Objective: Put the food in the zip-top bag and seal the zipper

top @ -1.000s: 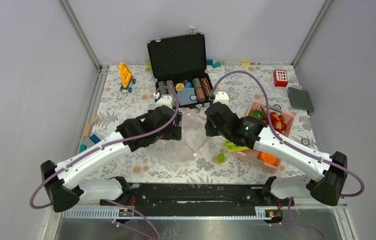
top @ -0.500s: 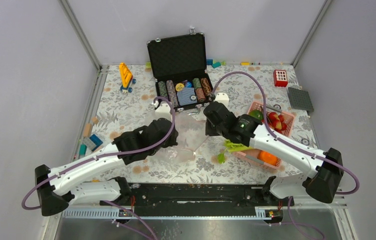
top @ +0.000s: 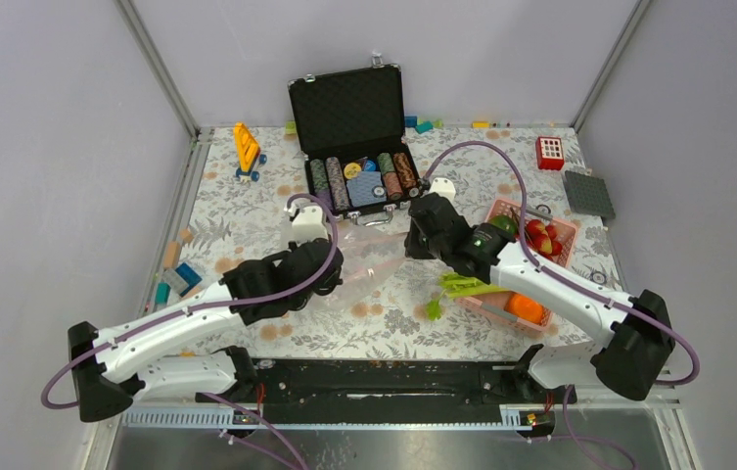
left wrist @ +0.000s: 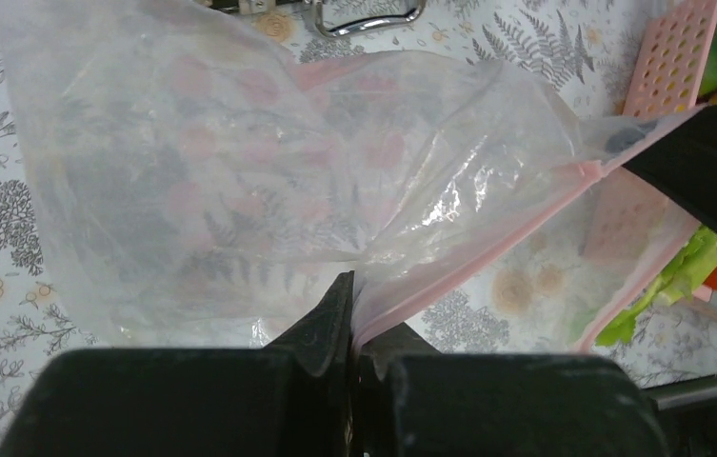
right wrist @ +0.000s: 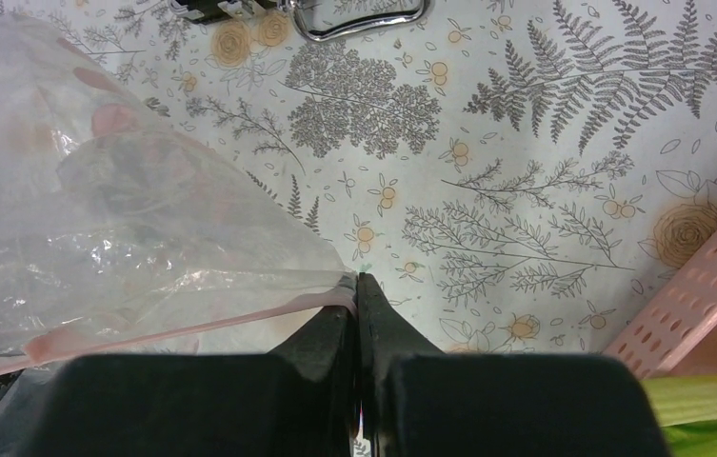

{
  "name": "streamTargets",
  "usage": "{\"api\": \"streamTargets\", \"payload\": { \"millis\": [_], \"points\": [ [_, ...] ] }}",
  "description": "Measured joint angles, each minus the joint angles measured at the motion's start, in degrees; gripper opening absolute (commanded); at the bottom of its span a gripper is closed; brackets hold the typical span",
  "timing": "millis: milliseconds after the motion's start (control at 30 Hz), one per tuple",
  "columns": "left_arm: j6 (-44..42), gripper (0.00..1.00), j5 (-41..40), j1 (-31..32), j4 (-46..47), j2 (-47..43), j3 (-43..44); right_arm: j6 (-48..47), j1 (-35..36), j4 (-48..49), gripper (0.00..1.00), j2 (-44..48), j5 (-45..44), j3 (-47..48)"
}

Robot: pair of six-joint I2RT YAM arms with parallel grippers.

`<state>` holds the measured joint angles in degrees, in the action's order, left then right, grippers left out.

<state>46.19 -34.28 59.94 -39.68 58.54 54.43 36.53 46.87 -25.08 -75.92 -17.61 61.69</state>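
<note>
**Item 1: zip-top bag** point(left wrist: 268, 181). Clear, crinkly plastic. Sits at table point(top: 237, 220) centre, just on the near side of the open poker-chip case point(top: 349, 117). Hangs stretched betw. the two arms.

**Item 2: zipper** point(left wrist: 526, 214). Thin pink strip along the bag mouth. Runs in a straight line from one pincer to the other. In left wrist view a 2nd pink edge shows lower down, apart from the 1st.

**Item 3: left gripper** point(left wrist: 354, 300). Fingers pressed together on the pink strip at the bag's left end, plastic pinched betw. the tips.

**Item 4: right gripper** point(right wrist: 359, 290). Fingers closed tight on the strip's other end, at the bag corner.

**Item 5: food, all outside the bag, right of it.**
- Celery stalk point(top: 460, 287): pale green, leaning over the left rim of the pink basket point(top: 565, 227), leafy end on the table.
- Orange point(top: 525, 309): in the basket's near end.
- Green round fruit point(top: 503, 224) and red pieces point(top: 543, 236): in the basket's far end, side by side.

**Item 6: misc.** Yellow toy point(top: 247, 147) far left. Red block point(top: 549, 152) and grey plate point(top: 588, 194) far right.
</note>
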Motion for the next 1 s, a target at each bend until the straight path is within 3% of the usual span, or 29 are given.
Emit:
{"api": "streamTargets", "payload": {
  "millis": [200, 267, 333, 367, 400, 567, 667, 1000],
  "points": [
    [2.91, 0.00, -2.43, 0.24, -1.42, -0.02, 1.31, -2.49, -0.55, 3.08, 0.03, 3.30, 3.10, -1.99],
    [1.36, 0.00, -2.01, 0.24, 0.04, -0.02, 1.31, -4.76, -1.86, 5.53, 0.34, 6.34, 7.04, -4.44],
    [-1.01, 0.00, -1.36, 0.11, 1.44, -0.02, 1.38, -6.60, -3.23, 7.45, 0.81, 8.63, 10.56, -6.51],
    [-2.12, 0.00, -1.07, -0.09, 1.75, -0.02, 1.42, -8.52, -4.52, 7.89, 0.94, 9.90, 12.96, -7.63],
    [-3.34, 0.00, -0.52, -0.42, 2.21, 0.02, 1.46, -8.85, -5.42, 7.89, 0.99, 10.49, 14.58, -8.07],
    [-6.80, 0.00, 1.31, -1.01, 3.41, 4.70, 4.96, -11.32, -7.26, 7.78, 1.00, 10.99, 24.57, -6.99],
    [-7.26, 0.00, 1.31, -1.03, 3.43, 8.72, 7.93, -11.93, -7.23, 6.10, 1.00, 12.22, 25.31, -5.03],
    [-7.15, 0.00, 2.25, -3.80, 2.03, 10.32, 10.12, -13.35, -12.15, -9.27, 1.00, 26.73, 7.43, -4.87]
  ]
}}
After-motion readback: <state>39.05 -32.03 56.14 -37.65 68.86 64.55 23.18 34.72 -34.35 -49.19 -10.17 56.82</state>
